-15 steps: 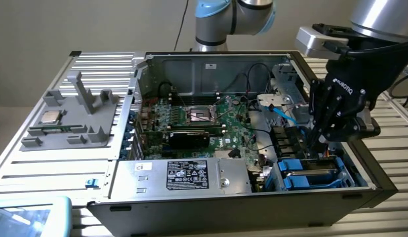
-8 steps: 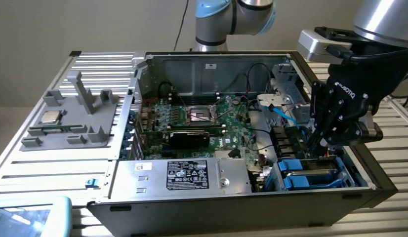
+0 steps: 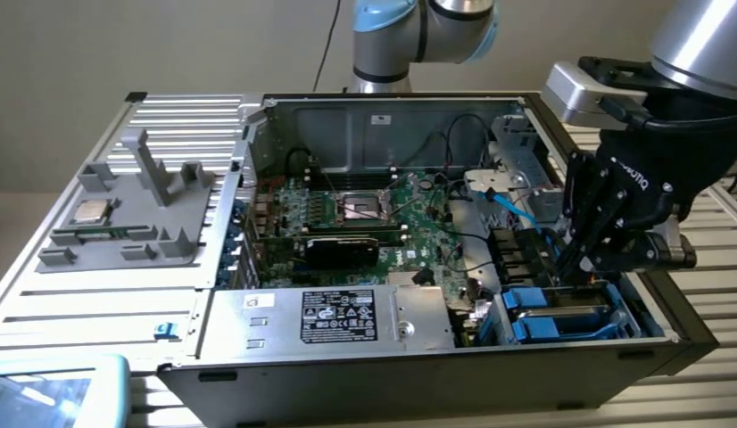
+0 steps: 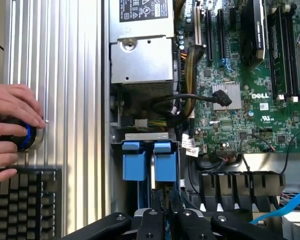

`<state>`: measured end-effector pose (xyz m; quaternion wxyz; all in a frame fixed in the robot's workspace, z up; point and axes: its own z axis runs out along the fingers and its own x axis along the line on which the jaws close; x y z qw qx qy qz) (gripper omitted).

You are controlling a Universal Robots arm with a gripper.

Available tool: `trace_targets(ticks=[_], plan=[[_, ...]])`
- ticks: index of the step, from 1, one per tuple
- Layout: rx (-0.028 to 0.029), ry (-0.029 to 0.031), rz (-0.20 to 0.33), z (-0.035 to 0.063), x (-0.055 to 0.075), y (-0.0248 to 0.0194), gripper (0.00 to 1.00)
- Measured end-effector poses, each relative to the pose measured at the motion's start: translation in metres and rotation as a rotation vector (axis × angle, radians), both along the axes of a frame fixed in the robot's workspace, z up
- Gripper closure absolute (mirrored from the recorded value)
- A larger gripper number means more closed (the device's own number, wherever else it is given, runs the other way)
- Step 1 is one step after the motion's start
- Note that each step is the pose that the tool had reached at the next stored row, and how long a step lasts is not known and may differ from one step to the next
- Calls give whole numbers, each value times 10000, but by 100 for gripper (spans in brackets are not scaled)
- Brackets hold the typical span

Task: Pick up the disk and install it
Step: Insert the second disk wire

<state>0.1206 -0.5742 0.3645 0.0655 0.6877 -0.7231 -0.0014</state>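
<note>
The disk [image 4: 149,165] stands on edge in the drive bay at the front corner of the open computer case [image 3: 344,361], on the exterior view's right; from my wrist I see its blue bracket [image 4: 134,161] tabs on either side of a thin silver edge, sunk between the bay walls. My claw [image 3: 583,267] is down in that bay, its fingers nearly closed and pinched, as far as I can judge, on the top edge of the disk. So I take this to be the installing step: the disk is in its slot but I cannot tell whether it is fully seated. The move in hand calls for a straight push along the rails, no tilt, and care for the blue cable [image 3: 511,209] just beside. Beside the bay lies the motherboard [image 4: 250,95], and a person's hand [image 4: 12,125] rests on a knob [image 4: 25,137] near a keyboard [image 4: 22,202].
</note>
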Motion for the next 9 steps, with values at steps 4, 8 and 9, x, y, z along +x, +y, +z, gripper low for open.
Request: trace_targets(ticks=[4, 8, 9], plan=[[367, 0, -1, -23, 0, -65, 84], [421, 0, -6, -94, 0, -78, 84], [420, 0, -6, -111, 0, -78, 84]])
